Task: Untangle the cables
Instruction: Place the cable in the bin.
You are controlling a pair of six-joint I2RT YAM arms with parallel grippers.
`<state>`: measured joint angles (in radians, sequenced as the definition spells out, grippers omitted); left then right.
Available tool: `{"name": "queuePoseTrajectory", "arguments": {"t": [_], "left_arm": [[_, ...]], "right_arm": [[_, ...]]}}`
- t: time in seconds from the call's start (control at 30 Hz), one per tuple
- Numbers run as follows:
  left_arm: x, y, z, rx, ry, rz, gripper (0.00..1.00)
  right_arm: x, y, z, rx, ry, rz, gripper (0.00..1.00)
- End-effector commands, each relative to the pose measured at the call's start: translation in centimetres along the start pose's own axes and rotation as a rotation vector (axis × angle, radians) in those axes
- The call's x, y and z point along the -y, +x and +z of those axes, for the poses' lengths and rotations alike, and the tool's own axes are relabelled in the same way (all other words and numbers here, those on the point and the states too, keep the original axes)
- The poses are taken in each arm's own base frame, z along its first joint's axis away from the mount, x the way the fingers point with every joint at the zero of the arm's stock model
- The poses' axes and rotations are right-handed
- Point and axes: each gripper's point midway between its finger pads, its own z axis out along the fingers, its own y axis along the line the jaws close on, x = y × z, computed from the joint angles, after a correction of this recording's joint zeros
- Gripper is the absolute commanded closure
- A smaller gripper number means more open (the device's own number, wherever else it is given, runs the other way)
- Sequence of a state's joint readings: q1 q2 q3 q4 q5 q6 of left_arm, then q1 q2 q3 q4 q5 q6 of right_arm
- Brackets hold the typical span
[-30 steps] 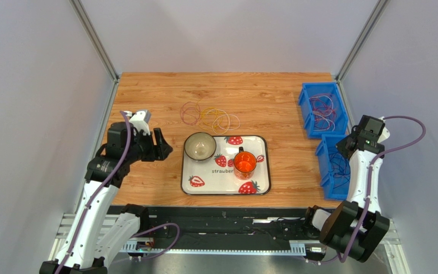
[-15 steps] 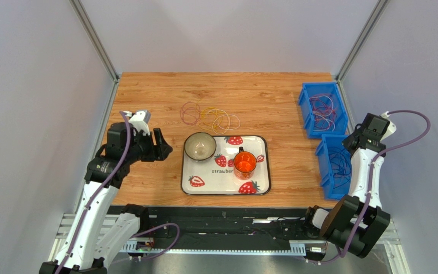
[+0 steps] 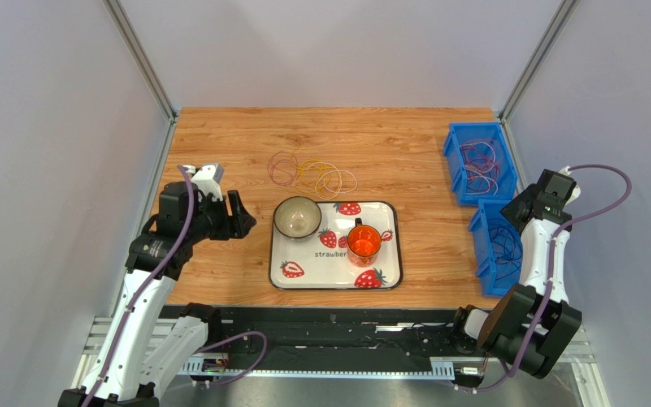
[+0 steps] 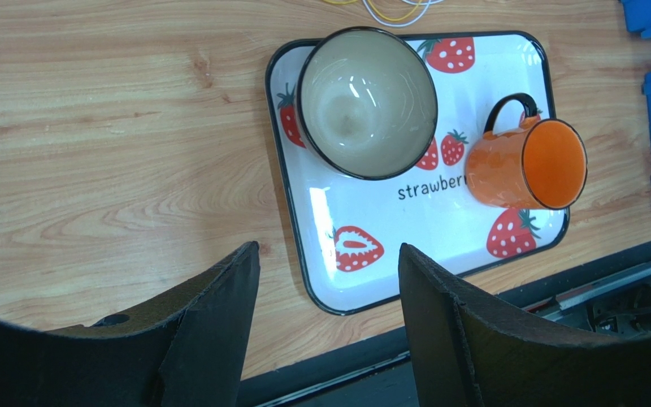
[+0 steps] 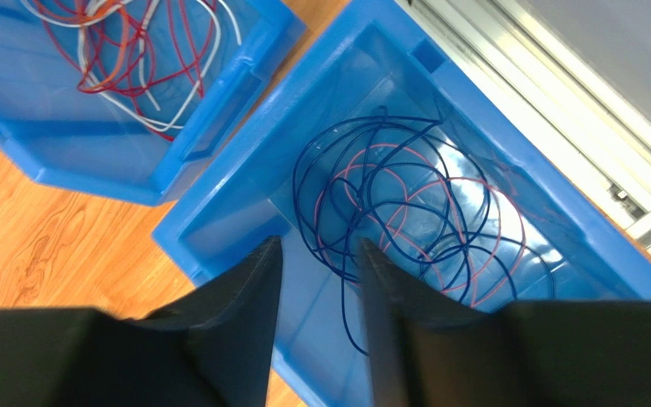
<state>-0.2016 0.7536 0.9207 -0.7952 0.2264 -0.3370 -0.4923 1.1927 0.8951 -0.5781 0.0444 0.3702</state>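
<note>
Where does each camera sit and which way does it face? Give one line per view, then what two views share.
Top external: fixed above and behind the bases, looking down on the table; left arm and right arm show.
Left wrist: on the left arm, looking down past the open left tool at tray, bowl and mug; only that tool shows.
Right wrist: on the right arm, looking down past the right tool into the near bin of cables; only that tool shows.
Shared: top and left wrist both show tray, bowl and mug.
</note>
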Motion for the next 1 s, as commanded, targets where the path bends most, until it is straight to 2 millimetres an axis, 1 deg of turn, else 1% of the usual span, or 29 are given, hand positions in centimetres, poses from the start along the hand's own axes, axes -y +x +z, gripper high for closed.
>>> {"name": "queuePoseTrajectory", "arguments": {"t": [0.0,0.03,0.07,0.1,0.17,0.23,0.3,0.33,0.4,0.43,0.5,0.53,0.57,0.6,0.63,0.67,0.7,0.73,0.77,0.8,0.87,0.9,0.93,0.97], "left_arm": [[0.2,-0.4,-0.1,0.022,0.012,0.01,0.3],[0.2,-0.3,0.0,0.018,0.013,0.009,0.3],[0.3,-0.4,0.0,0.02,0.013,0.009,0.3],[0.3,-0.3,0.0,0.018,0.016,0.009,0.3],[0.3,-0.3,0.0,0.015,0.015,0.008,0.3],[0.3,-0.3,0.0,0.017,0.014,0.009,0.3],[0.3,-0.3,0.0,0.017,0.014,0.009,0.3],[0.2,-0.3,0.0,0.017,0.012,0.009,0.3],[0.2,-0.4,-0.1,0.022,0.011,0.01,0.3],[0.2,-0.4,-0.1,0.024,0.008,0.008,0.31],[0.1,-0.4,-0.2,0.024,0.003,0.008,0.3],[0.0,-0.4,-0.1,0.023,-0.003,0.006,0.3],[0.0,-0.5,-0.2,0.027,-0.007,0.005,0.31],[-0.2,-0.5,-0.2,0.029,-0.019,0.0,0.31],[-0.3,-0.5,-0.2,0.03,-0.025,-0.001,0.31],[-0.4,-0.5,-0.3,0.032,-0.031,-0.004,0.3],[-0.6,-0.5,-0.4,0.036,-0.039,-0.007,0.3],[-0.6,-0.5,-0.4,0.039,-0.043,-0.006,0.3],[-0.7,-0.6,-0.4,0.041,-0.047,-0.011,0.3],[-0.8,-0.6,-0.3,0.042,-0.053,-0.013,0.3],[-1.0,-0.5,-0.2,0.036,-0.065,-0.019,0.3],[-1.0,-0.6,-0.2,0.035,-0.067,-0.018,0.3],[-1.1,-0.6,-0.2,0.033,-0.069,-0.017,0.3],[-1.1,-0.6,-0.2,0.031,-0.07,-0.017,0.3]], "right_arm": [[-2.0,-4.0,-4.6,0.137,-0.089,0.007,0.52],[-2.1,-4.4,-5.2,0.15,-0.093,0.012,0.5],[-3.0,-4.4,-5.9,0.145,-0.139,0.011,0.48],[-3.6,-5.2,-7.3,0.167,-0.169,0.012,0.47],[-5.1,-5.7,-9.1,0.183,-0.233,0.014,0.46],[-7.0,-6.4,-11.5,0.214,-0.314,0.012,0.44],[-8.6,-6.3,-13.0,0.217,-0.386,0.005,0.44],[-9.8,-6.3,-14.3,0.225,-0.434,-0.01,0.43],[-11.2,-6.2,-15.6,0.225,-0.494,-0.014,0.43],[-12.4,-5.8,-16.4,0.221,-0.537,-0.035,0.43],[-13.6,-5.3,-17.4,0.216,-0.59,-0.047,0.42],[-14.8,-4.6,-18.1,0.2,-0.629,-0.07,0.42],[-15.4,-4.2,-18.4,0.192,-0.651,-0.086,0.37],[-16.0,-4.0,-18.8,0.19,-0.674,-0.101,0.35],[-17.1,-3.0,-19.5,0.173,-0.714,-0.131,0.33],[-17.7,-2.5,-19.6,0.162,-0.726,-0.146,0.3],[-18.8,-1.4,-20.3,0.146,-0.761,-0.183,0.3],[-19.0,-1.3,-20.3,0.145,-0.763,-0.187,0.29],[-20.0,-0.3,-20.5,0.129,-0.79,-0.213,0.29],[-20.9,0.8,-21.2,0.112,-0.826,-0.245,0.29],[-21.9,1.6,-21.3,0.111,-0.832,-0.27,0.28],[-23.0,3.0,-21.5,0.085,-0.854,-0.318,0.28],[-23.5,3.3,-21.4,0.092,-0.844,-0.332,0.28],[-24.2,3.7,-21.9,0.089,-0.858,-0.353,0.28]]}}
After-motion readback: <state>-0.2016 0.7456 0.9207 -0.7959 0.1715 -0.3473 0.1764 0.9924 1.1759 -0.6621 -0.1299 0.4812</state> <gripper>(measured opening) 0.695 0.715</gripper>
